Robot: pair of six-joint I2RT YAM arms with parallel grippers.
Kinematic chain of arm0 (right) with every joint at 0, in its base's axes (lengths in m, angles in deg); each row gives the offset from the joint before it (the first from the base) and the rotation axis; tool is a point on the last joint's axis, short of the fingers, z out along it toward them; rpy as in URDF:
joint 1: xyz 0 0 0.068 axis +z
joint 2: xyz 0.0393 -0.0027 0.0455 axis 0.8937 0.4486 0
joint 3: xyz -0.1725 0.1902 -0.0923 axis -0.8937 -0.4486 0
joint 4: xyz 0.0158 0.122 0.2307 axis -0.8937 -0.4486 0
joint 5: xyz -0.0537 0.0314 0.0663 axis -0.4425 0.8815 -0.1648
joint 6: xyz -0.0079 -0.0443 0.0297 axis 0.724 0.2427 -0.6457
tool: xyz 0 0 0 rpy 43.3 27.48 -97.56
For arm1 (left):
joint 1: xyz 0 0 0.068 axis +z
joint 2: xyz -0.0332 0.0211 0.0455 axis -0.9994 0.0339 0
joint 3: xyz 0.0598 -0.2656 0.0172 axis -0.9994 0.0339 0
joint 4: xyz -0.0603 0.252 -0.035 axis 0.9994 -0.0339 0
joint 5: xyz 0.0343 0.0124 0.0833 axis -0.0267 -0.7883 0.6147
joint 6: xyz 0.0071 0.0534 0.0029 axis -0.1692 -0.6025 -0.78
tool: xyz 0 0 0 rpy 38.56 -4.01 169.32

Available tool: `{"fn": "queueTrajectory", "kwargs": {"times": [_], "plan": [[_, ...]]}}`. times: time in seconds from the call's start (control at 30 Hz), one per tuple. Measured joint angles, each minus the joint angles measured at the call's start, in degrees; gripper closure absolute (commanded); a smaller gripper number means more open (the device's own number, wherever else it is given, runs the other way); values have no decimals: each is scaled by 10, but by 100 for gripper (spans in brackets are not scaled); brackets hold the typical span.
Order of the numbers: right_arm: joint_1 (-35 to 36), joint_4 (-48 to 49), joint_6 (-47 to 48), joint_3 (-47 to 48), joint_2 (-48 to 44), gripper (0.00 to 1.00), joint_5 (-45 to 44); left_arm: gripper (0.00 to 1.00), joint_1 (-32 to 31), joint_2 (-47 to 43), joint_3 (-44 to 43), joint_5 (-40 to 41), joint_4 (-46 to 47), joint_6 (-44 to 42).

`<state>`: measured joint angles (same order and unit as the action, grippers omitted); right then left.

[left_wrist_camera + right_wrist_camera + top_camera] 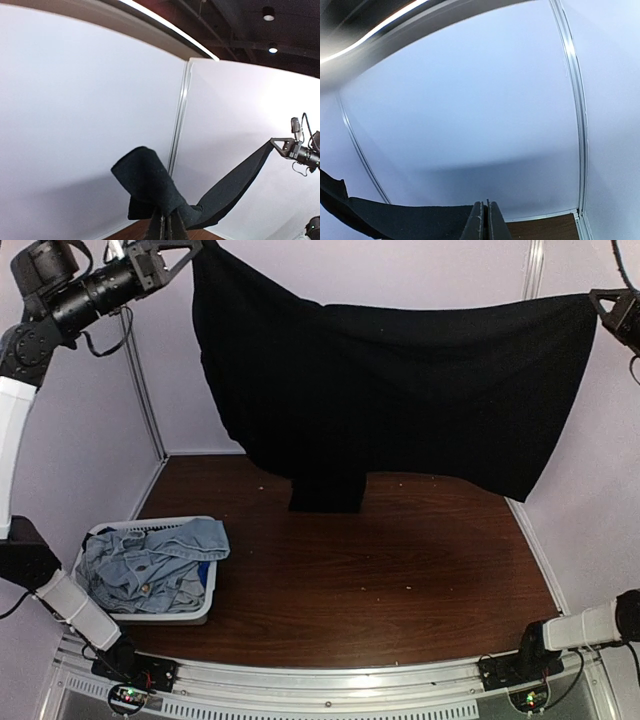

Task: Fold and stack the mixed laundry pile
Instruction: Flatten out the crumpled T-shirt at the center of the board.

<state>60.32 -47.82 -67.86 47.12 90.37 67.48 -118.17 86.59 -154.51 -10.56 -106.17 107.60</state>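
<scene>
Matte black shirt point(400, 390), stretched, sagging mid-span

A dark wood-grain table point(400, 560) forms the floor of a booth walled by pale lavender panels point(420, 270), which meet at a slim metal corner post point(145, 390). A white plastic slatted basket point(190, 617) sits at the table's near-left corner, close to the left wall. Pale specks point(408, 585) dot the wood. A ribbed aluminium rail point(330, 685) runs along the near edge. Above the panels, a bright light strip point(165, 24) and two round ceiling lamps point(268, 15) glow against dark rafters.
</scene>
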Motion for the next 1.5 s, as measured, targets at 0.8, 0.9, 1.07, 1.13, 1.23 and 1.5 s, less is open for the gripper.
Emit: {"fn": "queueTrajectory", "kwargs": {"times": [0.8,0.9,1.07,1.13,1.23,1.5], "plan": [[0,29,28,-71,-42,100,-129,100,-7,-18,98,12,121,20],[0,74,36,-174,-23,100,-147,100,-2,31,145,32,122,11],[0,134,47,-333,43,100,-157,100,27,106,234,43,142,0],[0,158,49,-389,75,100,-158,100,41,142,253,43,154,0],[0,190,49,-430,131,100,-160,100,61,224,244,44,177,0],[-5,208,49,-265,391,0,-194,2,83,518,-34,108,158,12]]}}
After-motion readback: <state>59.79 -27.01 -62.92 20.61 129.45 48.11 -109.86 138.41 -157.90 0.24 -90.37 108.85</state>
